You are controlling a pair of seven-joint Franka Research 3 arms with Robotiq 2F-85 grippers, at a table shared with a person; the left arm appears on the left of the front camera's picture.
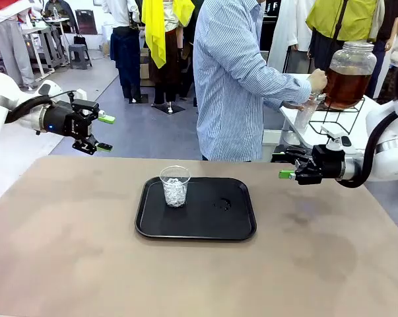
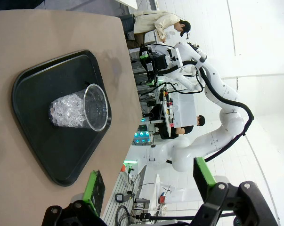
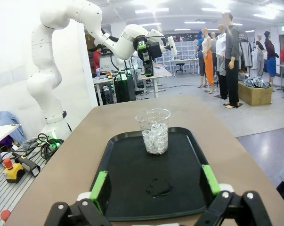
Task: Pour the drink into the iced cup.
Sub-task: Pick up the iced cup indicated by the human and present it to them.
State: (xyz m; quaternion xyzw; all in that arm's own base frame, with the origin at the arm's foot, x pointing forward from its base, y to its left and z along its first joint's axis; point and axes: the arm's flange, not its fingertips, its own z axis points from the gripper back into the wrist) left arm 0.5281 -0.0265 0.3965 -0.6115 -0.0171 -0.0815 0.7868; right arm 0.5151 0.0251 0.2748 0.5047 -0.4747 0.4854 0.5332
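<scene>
1. Drink (image 1: 347, 89): amber-brown liquid inside a large glass jar (image 1: 352, 66), upper right of the front view. The jar stands on a black wire stand (image 1: 340, 122) beyond the far edge of the bench (image 1: 66, 231).
2. Person (image 1: 235, 79): striped shirt, standing at the far side, turned toward the jar. One hand (image 1: 317, 80) is at the jar's lower front, just above a clear container whose kind cannot be told.
3. Iced cup (image 1: 175, 185): clear plastic, upright, with ice pieces in its lower half. It stands on the left part of a black tray (image 1: 212, 221) at frame centre.
4. The tray lies flat on the brown bench. A small wet patch (image 1: 223, 203) sits on it, right of the cup and apart from it.
5. Left tool (image 1: 105, 133): middle left of the front view, over the bench's far left corner. Released, fingers spread, grasping nothing, well apart from the cup.
6. Right tool (image 1: 283, 165): middle right of the front view, near the bench's far edge. Released, fingers spread, grasping nothing, well apart from the tray.
</scene>
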